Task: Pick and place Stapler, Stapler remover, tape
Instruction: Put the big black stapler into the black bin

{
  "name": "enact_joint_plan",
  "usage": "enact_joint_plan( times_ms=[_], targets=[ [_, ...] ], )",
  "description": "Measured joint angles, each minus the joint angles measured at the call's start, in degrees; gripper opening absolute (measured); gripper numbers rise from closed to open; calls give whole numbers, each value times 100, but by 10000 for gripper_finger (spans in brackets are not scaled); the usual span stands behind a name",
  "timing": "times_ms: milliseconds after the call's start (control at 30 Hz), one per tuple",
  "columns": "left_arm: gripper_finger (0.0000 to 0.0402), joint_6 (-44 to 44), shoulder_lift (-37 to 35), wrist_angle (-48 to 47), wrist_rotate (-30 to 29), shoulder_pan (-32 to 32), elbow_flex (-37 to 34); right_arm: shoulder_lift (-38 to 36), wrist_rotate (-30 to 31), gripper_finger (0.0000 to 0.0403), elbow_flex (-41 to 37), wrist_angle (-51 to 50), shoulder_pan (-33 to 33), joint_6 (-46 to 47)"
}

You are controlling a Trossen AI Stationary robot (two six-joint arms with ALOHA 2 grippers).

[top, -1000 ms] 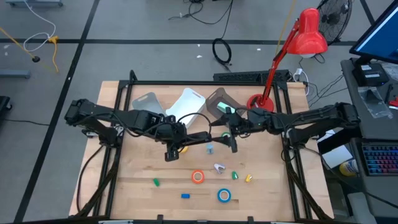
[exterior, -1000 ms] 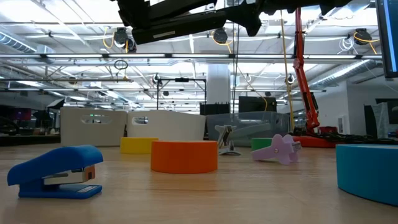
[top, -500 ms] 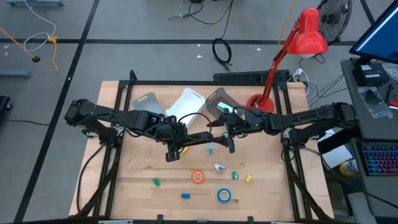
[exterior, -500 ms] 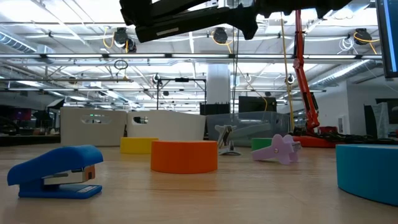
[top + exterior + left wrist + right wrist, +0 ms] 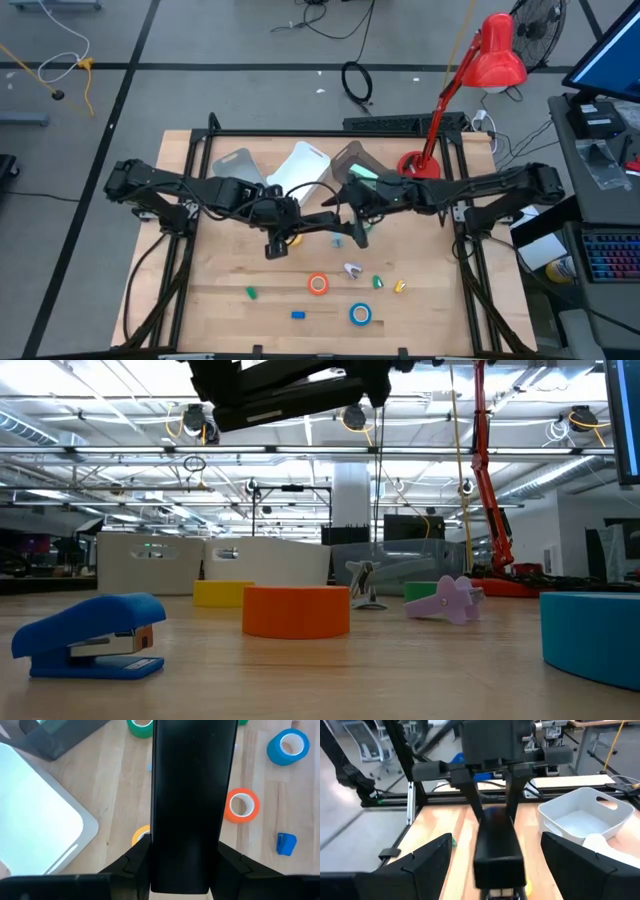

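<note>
Black stapler (image 5: pixel 192 805) sits clamped in the left gripper (image 5: pixel 283 236) at the centre of the high view (yellow tape (image 5: pixel 141 836) lies under it). Just right of it hangs the right gripper (image 5: pixel 352 232), fingers spread wide. Orange tape (image 5: pixel 318 284) and blue tape (image 5: pixel 360 314) lie lower centre.

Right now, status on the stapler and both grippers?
Left gripper shut on black stapler, above the table. Right gripper open, facing it close by. Orange tape and blue tape lie on the table.
</note>
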Motion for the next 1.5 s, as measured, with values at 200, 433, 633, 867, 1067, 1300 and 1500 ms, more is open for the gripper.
enact_joint_plan(
  times_ms=[200, 433, 633, 867, 1067, 1300, 1500],
  targets=[
    [143, 4, 0, -92, -96, 0, 0, 245, 287, 302, 554, -810, 6, -241],
    [143, 9, 0, -105, -175, 0, 0, 595, 286, 302, 994, -1426, 10, -373],
    [143, 22, 0, -130, -180, 0, 0, 610, 306, 302, 1213, -1628, 10, -501],
    [143, 24, 0, -115, -180, 0, 0, 611, 308, 302, 1211, -1724, 10, -501],
    [143, 22, 0, -99, -180, -2, 0, 612, 308, 302, 1217, -1776, -9, -480],
    [143, 11, 129, -116, -178, -2, 0, 702, 556, 302, 1718, -2603, -16, -605],
    [143, 36, 345, -100, -118, 0, -7, 695, 590, 302, 1897, -3091, -12, -550]
  ],
)
